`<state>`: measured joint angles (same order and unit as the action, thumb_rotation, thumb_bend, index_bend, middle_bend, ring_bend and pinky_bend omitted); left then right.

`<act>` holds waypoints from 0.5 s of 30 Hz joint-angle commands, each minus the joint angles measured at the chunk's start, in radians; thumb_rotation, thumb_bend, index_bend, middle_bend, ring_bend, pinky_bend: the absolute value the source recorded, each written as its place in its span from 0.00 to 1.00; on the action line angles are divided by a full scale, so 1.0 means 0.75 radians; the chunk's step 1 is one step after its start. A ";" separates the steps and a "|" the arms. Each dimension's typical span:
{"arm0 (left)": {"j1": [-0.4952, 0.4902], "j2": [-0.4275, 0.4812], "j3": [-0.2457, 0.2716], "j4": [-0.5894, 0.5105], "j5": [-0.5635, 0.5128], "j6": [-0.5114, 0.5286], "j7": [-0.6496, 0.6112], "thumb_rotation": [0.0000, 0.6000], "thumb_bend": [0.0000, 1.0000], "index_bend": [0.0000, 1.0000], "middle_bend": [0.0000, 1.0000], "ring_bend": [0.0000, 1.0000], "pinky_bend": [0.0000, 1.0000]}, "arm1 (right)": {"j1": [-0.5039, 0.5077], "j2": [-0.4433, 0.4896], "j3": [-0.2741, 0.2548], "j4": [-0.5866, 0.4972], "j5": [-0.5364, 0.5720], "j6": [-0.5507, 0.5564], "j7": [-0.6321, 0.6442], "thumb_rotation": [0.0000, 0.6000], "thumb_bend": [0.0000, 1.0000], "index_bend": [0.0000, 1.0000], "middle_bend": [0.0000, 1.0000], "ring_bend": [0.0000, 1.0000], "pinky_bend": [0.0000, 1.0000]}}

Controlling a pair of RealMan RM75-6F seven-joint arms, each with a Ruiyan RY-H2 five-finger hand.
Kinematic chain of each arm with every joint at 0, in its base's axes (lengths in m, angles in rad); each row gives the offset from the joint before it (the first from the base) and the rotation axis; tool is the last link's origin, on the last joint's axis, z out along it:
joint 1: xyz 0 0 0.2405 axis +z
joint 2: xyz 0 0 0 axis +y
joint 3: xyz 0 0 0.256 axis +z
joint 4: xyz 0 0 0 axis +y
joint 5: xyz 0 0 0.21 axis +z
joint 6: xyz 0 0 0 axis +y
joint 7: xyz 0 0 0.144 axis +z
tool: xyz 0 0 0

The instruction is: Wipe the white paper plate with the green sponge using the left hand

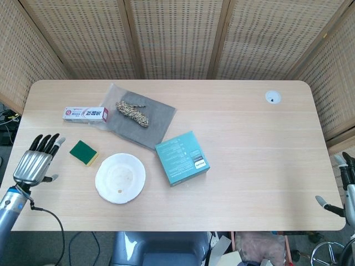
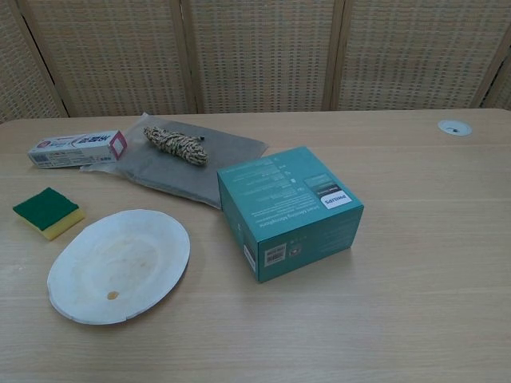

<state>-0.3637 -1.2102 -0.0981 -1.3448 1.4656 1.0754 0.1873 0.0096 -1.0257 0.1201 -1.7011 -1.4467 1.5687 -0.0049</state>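
The white paper plate lies near the table's front left, with brownish smears and a small crumb on it. Just beyond its left side lies the green sponge, green face up over a yellow base. My left hand hovers over the table's left part, left of the sponge, fingers apart and holding nothing. My right hand shows only in part at the right edge of the head view, off the table, fingers spread. Neither hand shows in the chest view.
A teal box stands right of the plate. Behind lie a grey cloth with a braided rope bundle and a toothpaste carton. A round cable port is at the far right.
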 commanded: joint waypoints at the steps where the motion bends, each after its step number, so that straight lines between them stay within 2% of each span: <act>1: -0.247 -0.214 0.057 0.471 0.149 -0.272 -0.257 1.00 0.00 0.00 0.00 0.00 0.02 | 0.016 -0.015 0.018 0.009 0.051 -0.034 -0.032 1.00 0.00 0.04 0.00 0.00 0.00; 2: -0.292 -0.280 0.063 0.572 0.144 -0.349 -0.286 1.00 0.00 0.00 0.00 0.00 0.03 | 0.023 -0.022 0.028 0.021 0.087 -0.055 -0.042 1.00 0.00 0.04 0.00 0.00 0.00; 4: -0.334 -0.363 0.079 0.714 0.153 -0.400 -0.343 1.00 0.00 0.00 0.00 0.00 0.03 | 0.032 -0.030 0.037 0.027 0.112 -0.070 -0.055 1.00 0.00 0.04 0.00 0.00 0.00; 15: -0.437 -0.597 0.195 1.096 0.244 -0.444 -0.647 1.00 0.02 0.11 0.02 0.00 0.08 | 0.052 -0.054 0.056 0.052 0.184 -0.109 -0.101 1.00 0.00 0.04 0.00 0.00 0.00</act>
<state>-0.6677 -1.6235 0.0210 -0.5641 1.6248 0.7559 -0.2598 0.0472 -1.0647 0.1611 -1.6641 -1.3106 1.4889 -0.0793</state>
